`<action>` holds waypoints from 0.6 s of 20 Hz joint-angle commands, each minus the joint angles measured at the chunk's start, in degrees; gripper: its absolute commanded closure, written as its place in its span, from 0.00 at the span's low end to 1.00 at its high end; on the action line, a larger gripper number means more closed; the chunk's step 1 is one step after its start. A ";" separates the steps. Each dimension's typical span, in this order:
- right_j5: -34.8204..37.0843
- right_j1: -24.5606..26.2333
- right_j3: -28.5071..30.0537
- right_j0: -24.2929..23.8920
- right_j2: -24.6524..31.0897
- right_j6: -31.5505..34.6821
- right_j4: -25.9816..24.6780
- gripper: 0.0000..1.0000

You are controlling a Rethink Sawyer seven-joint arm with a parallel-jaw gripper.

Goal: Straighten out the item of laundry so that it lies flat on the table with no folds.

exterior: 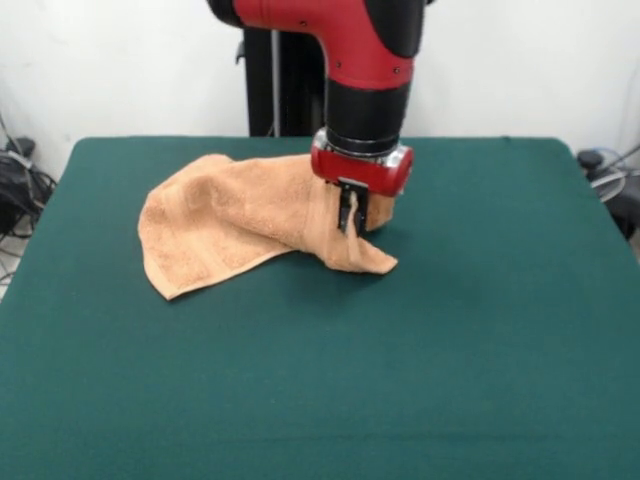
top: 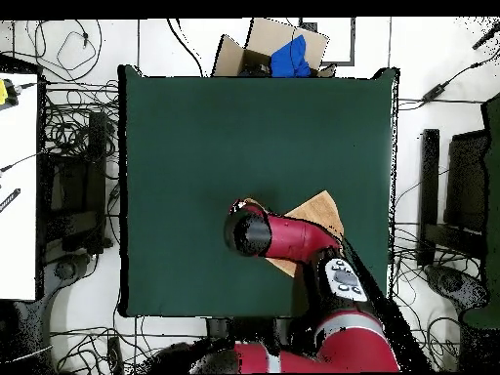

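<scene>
Peach-orange terry towel (exterior: 235,220) lying crumpled and folded over itself on the far half of the large table covered in dark green felt-like cloth (exterior: 400,380), spreading leftward in the front view into a rounded lobe and tapering rightward to a pointed corner. Resting on the cloth along most of its length; rising into a ridge beneath the arm. Showing in the overhead view only as a tan wedge (top: 317,212) beside the arm, the rest being hidden.

Black gripper (exterior: 351,212) below the red wrist collar hanging straight down over the towel's right portion, pressing into or pinching a raised fold; closing on a strip of the fabric as far as the front view shows.

Table standing against a white wall, with black cables trailing at both sides. Cardboard box (top: 269,47) holding something blue sitting beyond the table's far edge in the overhead view.
</scene>
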 commanded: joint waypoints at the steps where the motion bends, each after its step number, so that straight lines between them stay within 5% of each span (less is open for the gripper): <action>1: 10.38 -5.41 3.99 -3.11 13.93 -2.67 0.73 1.00; 12: 17.25 -13.44 8.81 -7.09 21.10 -0.11 4.64 1.00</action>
